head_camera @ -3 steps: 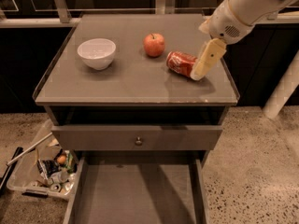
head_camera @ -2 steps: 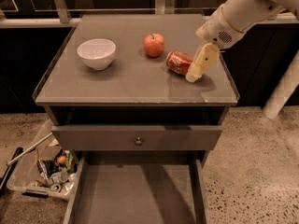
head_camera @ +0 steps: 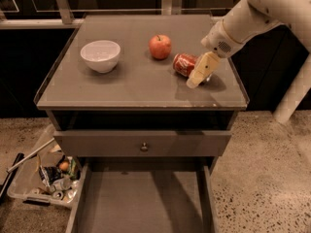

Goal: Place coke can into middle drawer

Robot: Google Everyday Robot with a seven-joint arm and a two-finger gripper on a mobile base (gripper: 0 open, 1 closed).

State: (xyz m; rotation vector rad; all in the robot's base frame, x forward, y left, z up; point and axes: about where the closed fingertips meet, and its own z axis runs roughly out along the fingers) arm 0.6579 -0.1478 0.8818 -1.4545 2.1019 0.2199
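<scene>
The coke can point(head_camera: 183, 63) lies on its side on the grey cabinet top point(head_camera: 131, 86), right of centre, next to the apple. My gripper point(head_camera: 194, 81) hangs from the white arm that comes in from the upper right. It points down and to the left, still above the can, and its tip is clear of the surface. The middle drawer point(head_camera: 141, 203) is pulled out below the cabinet front, and its flat grey floor holds nothing.
A red-orange apple point(head_camera: 160, 46) stands left of the can and a white bowl point(head_camera: 100, 55) further left. A closed drawer front with a round knob point(head_camera: 144, 146) sits above the open drawer. A plastic bin of crushed cans and litter point(head_camera: 46, 178) is on the floor at the left. A white post point(head_camera: 296, 91) stands at the right.
My gripper has moved left and slightly down towards the can. The can, apple and bowl have not moved.
</scene>
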